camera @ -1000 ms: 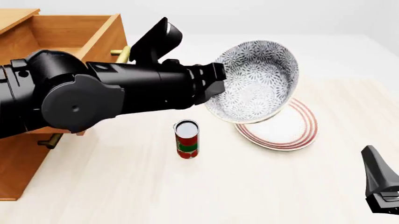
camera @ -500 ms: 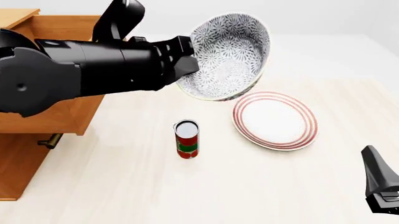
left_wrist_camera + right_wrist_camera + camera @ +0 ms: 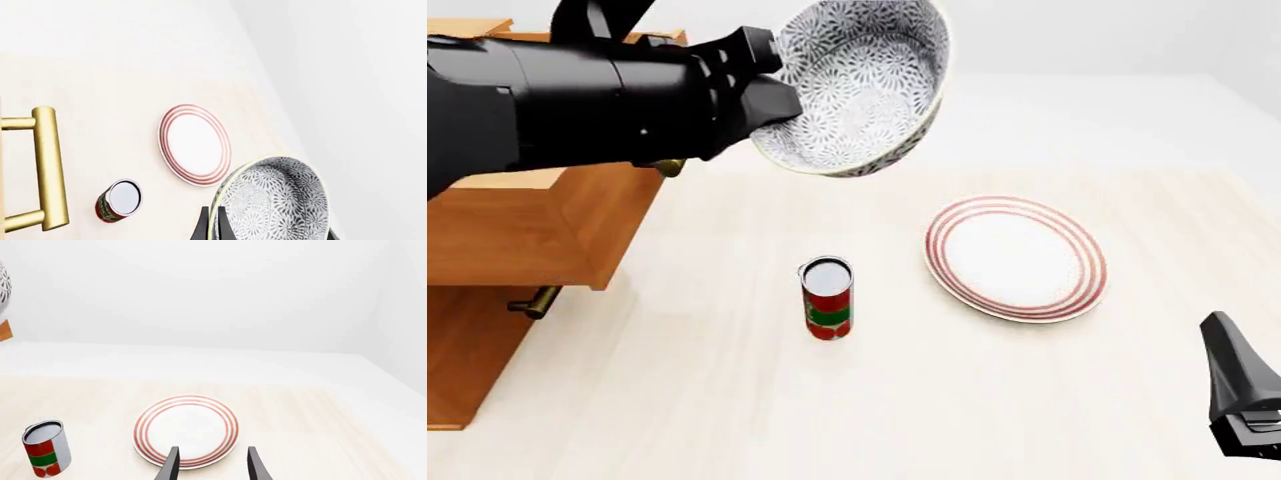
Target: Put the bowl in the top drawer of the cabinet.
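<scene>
Up beside the cabinet [image 3: 507, 250], the left claw [image 3: 777, 95] grips the bowl [image 3: 854, 85] by its rim, tilted, level with the top drawer [image 3: 547, 215]. Right of the cabinet stand a can [image 3: 826, 298] and red-ringed plate [image 3: 1016, 257] on the counter [image 3: 827, 420]. The right claw [image 3: 209, 465] hangs released.

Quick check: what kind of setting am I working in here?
Probably a simulated tabletop test scene with a kitchen theme: a plain white table holding a plate and a can, a cabinet at its left, blank white surroundings.
</scene>
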You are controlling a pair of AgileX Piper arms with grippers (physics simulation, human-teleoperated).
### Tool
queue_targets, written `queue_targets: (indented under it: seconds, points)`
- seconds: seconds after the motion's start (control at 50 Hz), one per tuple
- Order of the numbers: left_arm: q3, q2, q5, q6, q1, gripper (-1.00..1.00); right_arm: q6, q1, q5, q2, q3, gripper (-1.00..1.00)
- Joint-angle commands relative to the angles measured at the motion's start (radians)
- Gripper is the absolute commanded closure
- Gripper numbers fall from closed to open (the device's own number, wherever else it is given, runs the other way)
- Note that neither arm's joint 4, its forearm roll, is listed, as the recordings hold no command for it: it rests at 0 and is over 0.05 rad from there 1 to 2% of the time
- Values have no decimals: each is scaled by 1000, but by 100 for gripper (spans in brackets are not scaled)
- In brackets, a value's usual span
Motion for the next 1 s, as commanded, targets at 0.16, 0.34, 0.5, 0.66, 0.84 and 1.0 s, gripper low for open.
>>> queue_targets:
  seconds: [0.16,0.34,0.5,0.66,0.84,1.0]
  points:
    - [-82,-27,102,39,85,100,0,0,0,0,0,-100]
    - [-158,-22,166,70,137,100,0,0,0,0,0,-100]
    - [-201,-19,207,83,168,100,0,0,0,0,0,-100]
    - [-227,-22,237,91,203,100,0,0,0,0,0,-100]
    - [-251,-22,266,101,235,100,0,0,0,0,0,-100]
    - [-252,-39,290,104,288,100,0,0,0,0,0,-100]
